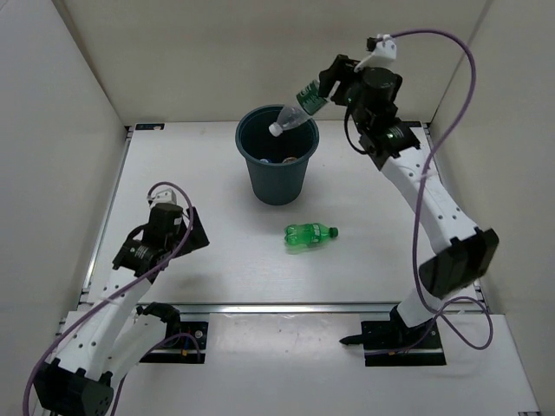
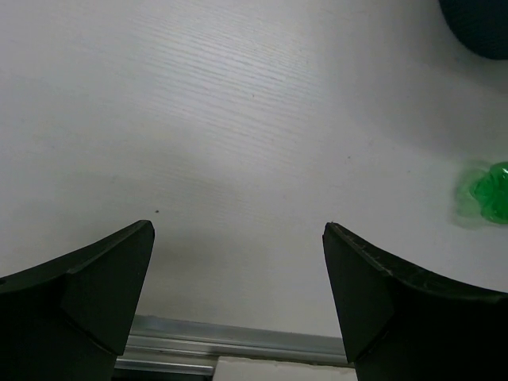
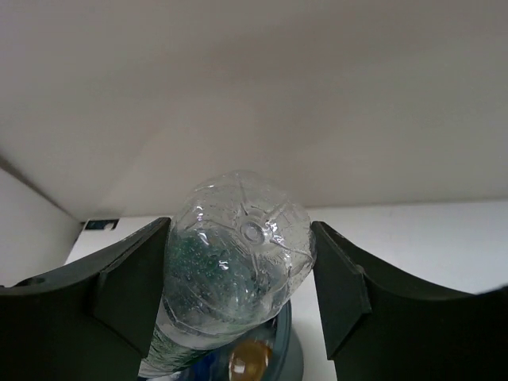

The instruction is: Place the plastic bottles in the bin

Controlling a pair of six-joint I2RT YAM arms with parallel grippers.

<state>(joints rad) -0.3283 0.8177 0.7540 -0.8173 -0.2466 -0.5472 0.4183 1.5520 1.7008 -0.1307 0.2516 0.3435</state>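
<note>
My right gripper (image 1: 323, 89) is shut on a clear bottle with a dark green label (image 1: 296, 109), held tilted, cap down, over the far rim of the dark teal bin (image 1: 277, 176). From the right wrist the bottle's clear base (image 3: 238, 274) fills the space between both fingers (image 3: 131, 290), with the bin (image 3: 290, 349) below and an orange bottle (image 3: 248, 361) inside it. A green bottle (image 1: 310, 234) lies on its side on the table in front of the bin, and shows at the edge of the left wrist view as a green bottle (image 2: 486, 193). My left gripper (image 1: 192, 227) is open over bare table at the left.
White walls close in the table on three sides. A metal rail (image 1: 286, 306) runs along the near edge between the arm bases. The bin's base (image 2: 479, 24) shows in the left wrist view's top right corner.
</note>
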